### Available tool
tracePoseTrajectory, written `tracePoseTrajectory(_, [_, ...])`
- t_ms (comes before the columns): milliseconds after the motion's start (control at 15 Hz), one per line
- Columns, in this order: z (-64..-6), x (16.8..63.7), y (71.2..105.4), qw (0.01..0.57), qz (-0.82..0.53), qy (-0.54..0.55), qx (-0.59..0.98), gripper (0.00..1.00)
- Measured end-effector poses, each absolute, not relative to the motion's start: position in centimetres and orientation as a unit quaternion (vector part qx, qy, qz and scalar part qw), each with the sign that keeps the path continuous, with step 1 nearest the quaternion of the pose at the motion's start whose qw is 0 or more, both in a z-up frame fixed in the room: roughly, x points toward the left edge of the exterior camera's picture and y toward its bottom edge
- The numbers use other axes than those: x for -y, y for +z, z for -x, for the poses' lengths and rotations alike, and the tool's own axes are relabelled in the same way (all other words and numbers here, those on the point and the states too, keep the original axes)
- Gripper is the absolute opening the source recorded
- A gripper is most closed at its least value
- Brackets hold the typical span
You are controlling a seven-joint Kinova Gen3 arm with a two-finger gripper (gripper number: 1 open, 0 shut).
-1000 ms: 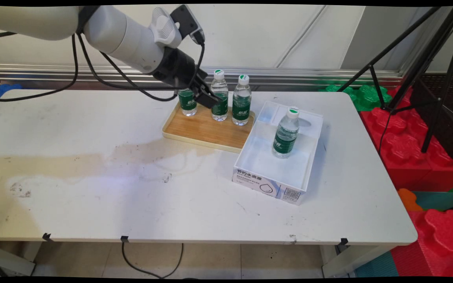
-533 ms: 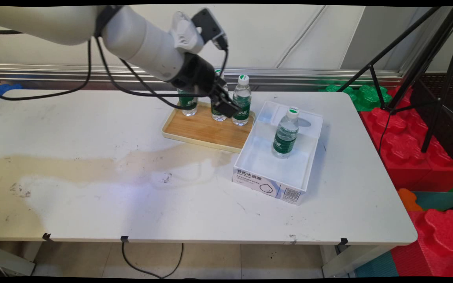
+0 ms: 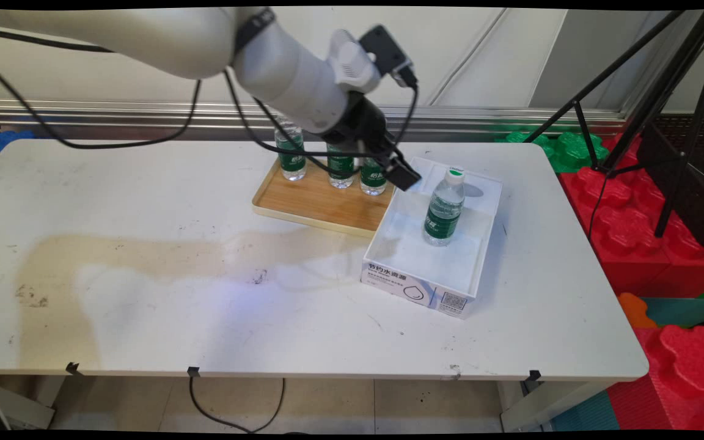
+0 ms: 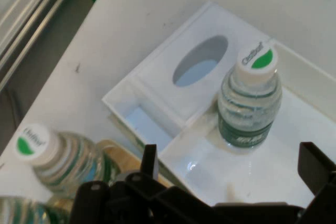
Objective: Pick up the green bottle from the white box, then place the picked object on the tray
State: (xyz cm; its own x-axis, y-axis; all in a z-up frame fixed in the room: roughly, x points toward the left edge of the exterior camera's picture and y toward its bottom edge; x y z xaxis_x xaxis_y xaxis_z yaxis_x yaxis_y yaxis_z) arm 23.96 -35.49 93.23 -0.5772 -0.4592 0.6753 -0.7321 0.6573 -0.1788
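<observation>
Gripper (image 3: 404,177) released, fingers spread w/ nothing between, hanging over left far corner of white box (image 3: 388,260). One bottle (image 3: 443,208) upright inside box, just right of gripper. Three more bottles on wooden tray (image 3: 309,205) to left, partly hidden by arm.

Below me the white table (image 3: 144,318) fills most of the frame, with a broad brownish stain (image 3: 162,253) across its left-centre. Directly on it, upper centre, sits a wooden tray (image 3: 318,205). Just to the tray's right, touching its corner, rests an open white box (image 3: 425,284), printed front facing the lower edge.
</observation>
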Motion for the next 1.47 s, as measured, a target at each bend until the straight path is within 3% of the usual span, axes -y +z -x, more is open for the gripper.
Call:
tracePoseTrajectory(1200, [-15.8,43.4,85.4,0.285,-0.303,0.18,0.891,1.0])
tracePoseTrajectory(1267, [-15.7,43.6,85.2,0.285,-0.302,0.18,0.892,0.0])
tracePoseTrajectory(1467, [-15.8,43.7,85.2,0.285,-0.3,0.182,0.892,0.0])
